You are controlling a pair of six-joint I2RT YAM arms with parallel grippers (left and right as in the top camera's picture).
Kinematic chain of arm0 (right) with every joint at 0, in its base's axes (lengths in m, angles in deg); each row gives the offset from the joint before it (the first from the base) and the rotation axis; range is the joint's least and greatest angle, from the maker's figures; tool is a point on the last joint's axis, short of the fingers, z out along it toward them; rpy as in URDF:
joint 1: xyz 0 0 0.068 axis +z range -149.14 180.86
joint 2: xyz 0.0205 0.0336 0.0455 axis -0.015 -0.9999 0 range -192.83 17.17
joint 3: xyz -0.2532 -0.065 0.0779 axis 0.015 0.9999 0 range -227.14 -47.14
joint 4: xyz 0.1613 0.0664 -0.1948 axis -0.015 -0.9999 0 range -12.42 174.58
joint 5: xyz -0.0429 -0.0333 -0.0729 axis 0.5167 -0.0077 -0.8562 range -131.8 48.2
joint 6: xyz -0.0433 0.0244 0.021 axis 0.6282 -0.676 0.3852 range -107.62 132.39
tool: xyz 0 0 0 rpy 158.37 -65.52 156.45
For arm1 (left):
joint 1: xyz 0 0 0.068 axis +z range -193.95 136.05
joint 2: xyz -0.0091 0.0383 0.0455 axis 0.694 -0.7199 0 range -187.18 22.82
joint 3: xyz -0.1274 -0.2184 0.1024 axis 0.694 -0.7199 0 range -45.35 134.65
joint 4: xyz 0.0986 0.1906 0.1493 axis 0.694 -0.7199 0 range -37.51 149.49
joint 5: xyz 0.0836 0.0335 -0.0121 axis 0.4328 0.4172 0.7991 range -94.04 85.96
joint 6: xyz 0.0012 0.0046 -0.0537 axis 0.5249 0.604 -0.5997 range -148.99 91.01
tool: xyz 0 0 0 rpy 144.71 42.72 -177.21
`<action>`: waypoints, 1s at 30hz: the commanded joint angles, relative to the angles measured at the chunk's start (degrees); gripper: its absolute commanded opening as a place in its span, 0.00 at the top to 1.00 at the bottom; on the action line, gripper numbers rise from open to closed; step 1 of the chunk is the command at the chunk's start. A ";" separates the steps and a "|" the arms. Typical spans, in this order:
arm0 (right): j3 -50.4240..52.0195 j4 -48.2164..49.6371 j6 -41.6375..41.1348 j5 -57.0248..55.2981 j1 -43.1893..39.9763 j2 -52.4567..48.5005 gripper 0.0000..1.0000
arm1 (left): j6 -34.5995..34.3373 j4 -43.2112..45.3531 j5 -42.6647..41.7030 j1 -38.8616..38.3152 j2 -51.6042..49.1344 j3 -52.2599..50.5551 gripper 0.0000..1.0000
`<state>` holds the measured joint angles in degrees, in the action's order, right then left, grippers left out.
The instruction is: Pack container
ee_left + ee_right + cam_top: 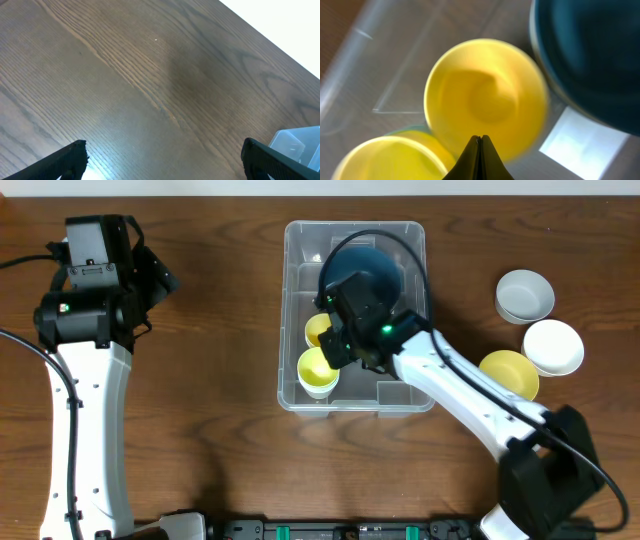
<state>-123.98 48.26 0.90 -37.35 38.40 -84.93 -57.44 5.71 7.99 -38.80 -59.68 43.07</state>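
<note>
The container (291,300) is a clear plastic bin at the table's middle. A dark teal bowl (365,265) lies in its far half and two yellow cups (318,330) (317,372) stand near its left wall. My right gripper (480,139) is shut with nothing between its fingers, about level with the bin's top, over the rim of one yellow cup (485,97). The other yellow cup (385,160) is beside it, the teal bowl (590,55) behind, and the white label (580,137) shows on the base. My left gripper (162,160) hangs open over bare wood at the far left.
Right of the container stand two white bowls (525,295) (553,346) and a yellow bowl (510,372). The right arm (470,395) crosses the bin's front right corner. A corner of the bin (297,142) shows in the left wrist view.
</note>
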 commanded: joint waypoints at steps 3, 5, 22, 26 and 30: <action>0.42 -0.09 0.42 0.13 0.90 -2.58 0.99 | 0.35 -0.17 0.63 0.09 0.09 0.85 0.02; 0.42 0.17 0.44 0.11 0.90 -2.60 0.99 | 0.35 -0.20 0.63 0.09 0.09 0.85 0.02; -8.83 -0.87 2.40 0.09 0.87 -2.36 0.99 | 0.35 -0.17 0.63 0.09 0.09 0.85 0.02; -11.04 -2.71 2.36 -0.09 0.52 -2.36 0.98 | 0.35 -0.17 0.63 0.09 0.09 0.85 0.02; -11.65 -4.22 2.40 0.13 0.24 -2.36 0.98 | 0.35 -0.17 0.66 0.09 0.09 0.85 0.02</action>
<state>-134.21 44.52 2.41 -37.33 38.68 -87.38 -57.44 5.71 7.99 -38.80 -59.68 43.07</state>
